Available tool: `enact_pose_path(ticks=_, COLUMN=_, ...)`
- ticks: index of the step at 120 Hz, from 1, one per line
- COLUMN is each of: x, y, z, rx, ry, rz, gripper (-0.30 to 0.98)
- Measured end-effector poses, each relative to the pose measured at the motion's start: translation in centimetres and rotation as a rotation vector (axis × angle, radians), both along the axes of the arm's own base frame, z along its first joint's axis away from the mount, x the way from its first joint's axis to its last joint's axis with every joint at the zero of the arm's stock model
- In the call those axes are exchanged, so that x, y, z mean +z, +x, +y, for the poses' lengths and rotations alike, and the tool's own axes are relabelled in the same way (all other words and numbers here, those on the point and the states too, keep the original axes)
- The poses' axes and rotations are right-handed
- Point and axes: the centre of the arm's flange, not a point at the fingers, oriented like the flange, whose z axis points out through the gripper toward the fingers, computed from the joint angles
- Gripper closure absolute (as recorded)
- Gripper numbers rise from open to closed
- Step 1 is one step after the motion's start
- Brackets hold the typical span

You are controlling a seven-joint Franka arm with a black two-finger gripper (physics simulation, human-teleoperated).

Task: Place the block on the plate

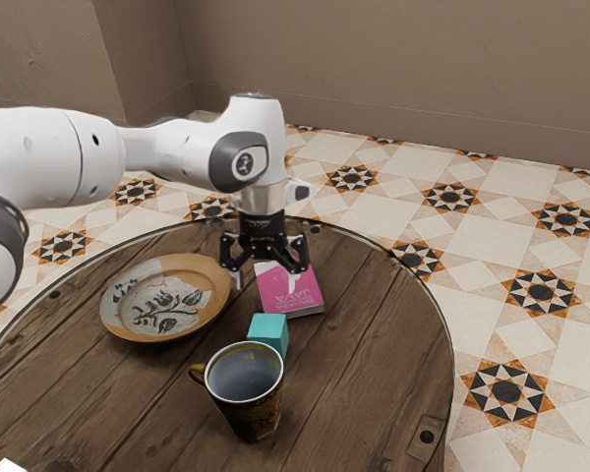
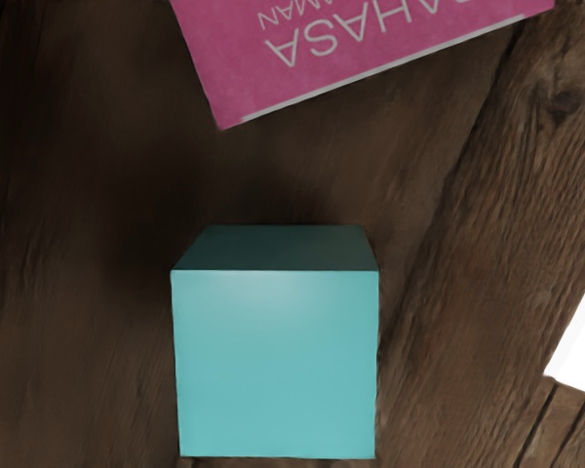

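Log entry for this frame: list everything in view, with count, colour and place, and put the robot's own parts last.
Block: one, teal, on the table between mug and book.
Plate: one, orange-tan rim, pale patterned centre, on the table toward the exterior view's left.
Mug: one, yellow-brown with dark pattern, greyish inside, upright beside the block.
Book: one, pink, pale lettering, flat on the table.
White object: one, white, exterior view's lower-left corner; identity unclear.
Table: one, brown wood, rounded, under these things.
Floor: one, cream, orange and black tiles, around the table.
Walls: brown-grey, in the background.
Arm: one, white and grey.
Gripper: one, black, open, above the table.
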Motion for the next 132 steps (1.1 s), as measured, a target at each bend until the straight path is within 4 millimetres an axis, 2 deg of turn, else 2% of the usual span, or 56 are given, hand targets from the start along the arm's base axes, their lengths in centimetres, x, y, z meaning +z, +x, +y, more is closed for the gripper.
enact_pose_path(ticks=19, x=-1.4, y=-0.3, z=0.1, rx=0.027, ry=0.010, rz=0.012, gripper=0.00)
enact_pose_path(ticks=43, x=-1.5, y=-0.5, z=1.3, rx=0.067, ry=0.024, rz=0.010, gripper=0.00)
enact_pose_path(ticks=66, x=-3.4, y=-0.3, z=1.6, rx=0.065, ry=0.047, rz=0.029, gripper=0.00)
enact_pose_path(ticks=97, x=-5.6, y=0.0, z=0.7, rx=0.032, ry=0.056, rz=0.040, gripper=0.00)
enact_pose_path(ticks=132, x=-9.7, y=0.0, z=0.4, rx=0.019, ry=0.060, rz=0.079, gripper=0.00)
